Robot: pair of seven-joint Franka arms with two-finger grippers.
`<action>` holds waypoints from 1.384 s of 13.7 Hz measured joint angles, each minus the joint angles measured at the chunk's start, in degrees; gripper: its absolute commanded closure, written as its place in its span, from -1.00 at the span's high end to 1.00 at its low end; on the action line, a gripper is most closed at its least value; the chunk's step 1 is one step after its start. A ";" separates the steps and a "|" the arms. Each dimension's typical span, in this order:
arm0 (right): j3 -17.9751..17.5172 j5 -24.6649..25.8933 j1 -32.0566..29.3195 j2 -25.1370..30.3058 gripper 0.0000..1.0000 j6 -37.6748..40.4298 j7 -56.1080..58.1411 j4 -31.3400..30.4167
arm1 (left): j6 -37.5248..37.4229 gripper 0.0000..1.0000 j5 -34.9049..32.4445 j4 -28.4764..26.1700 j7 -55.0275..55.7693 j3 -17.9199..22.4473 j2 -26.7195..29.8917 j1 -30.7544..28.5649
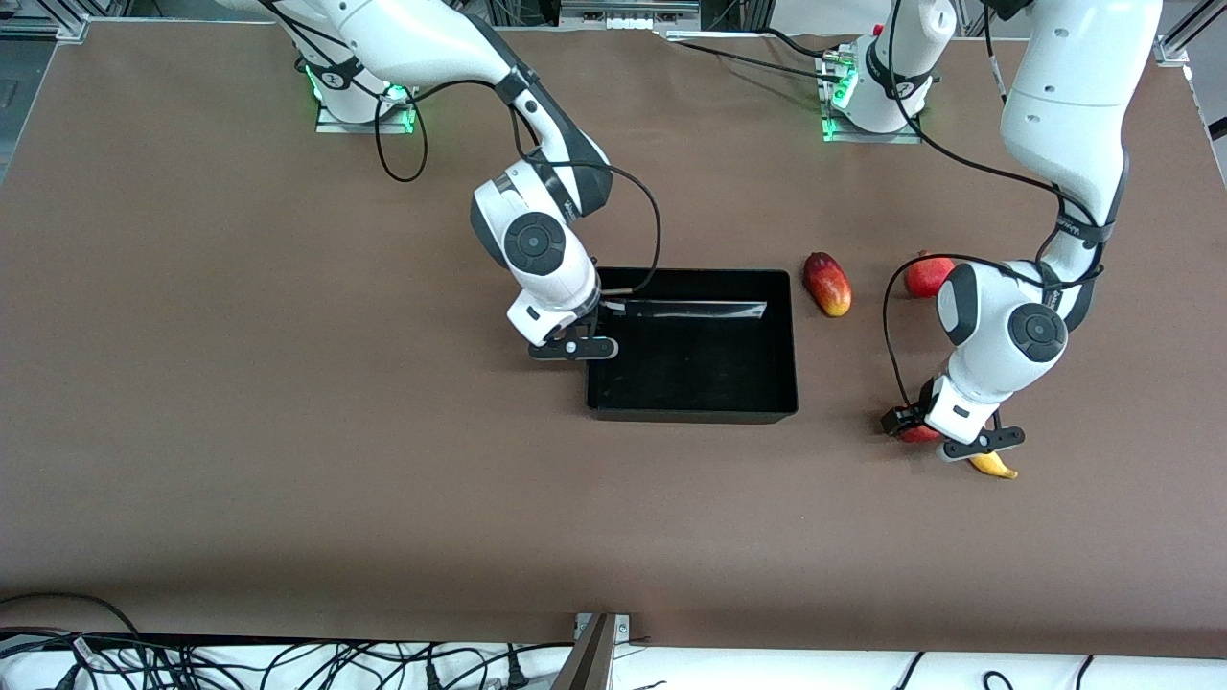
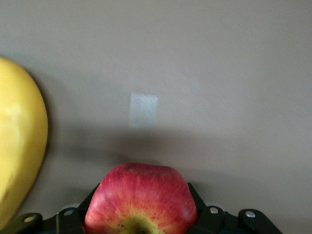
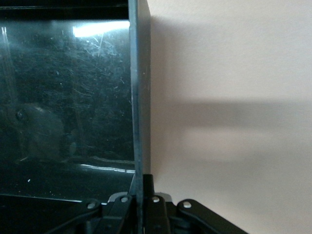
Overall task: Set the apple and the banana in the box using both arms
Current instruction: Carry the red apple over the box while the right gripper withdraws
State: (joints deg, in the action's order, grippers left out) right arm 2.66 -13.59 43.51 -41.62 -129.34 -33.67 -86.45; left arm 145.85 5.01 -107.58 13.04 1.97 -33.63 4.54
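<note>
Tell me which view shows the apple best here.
The left wrist view: the apple fills the foreground, sitting in the left hand. In the front view only a red sliver shows under that arm, beside the banana. The right wrist view shows only the box.

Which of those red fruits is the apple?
Find the black box mid-table, then go toward the left arm's end. There the left gripper clamps the apple beside the banana. Unlike the long mango, it is squat, yellow-patched.

Right arm: reaches from its base, wrist bent down; right gripper (image 1: 573,349) clamped on the box (image 1: 692,415) wall. Left arm: elbow high, wrist down; left gripper (image 1: 922,433) closed around the apple (image 2: 141,200).
</note>
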 measured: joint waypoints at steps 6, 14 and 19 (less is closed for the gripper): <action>0.29 -0.24 0.28 -0.80 1.00 -1.83 -0.19 1.13 | -17.82 -1.00 -0.04 -0.05 17.44 -8.36 12.84 1.20; 8.65 -0.25 -9.69 14.58 1.00 18.44 7.63 4.03 | -18.47 -1.00 -6.06 -0.43 46.34 -14.26 10.63 14.33; 17.55 -0.30 -10.98 27.38 1.00 33.42 17.73 1.37 | -12.53 -1.00 -16.80 3.39 62.27 -14.28 -1.19 23.77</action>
State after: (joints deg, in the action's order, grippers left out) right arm 20.21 -13.89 32.52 -14.23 -95.92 -15.94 -85.08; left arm 133.32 -11.80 -104.19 75.31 -12.31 -34.82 28.30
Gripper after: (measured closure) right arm 0.000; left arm 0.317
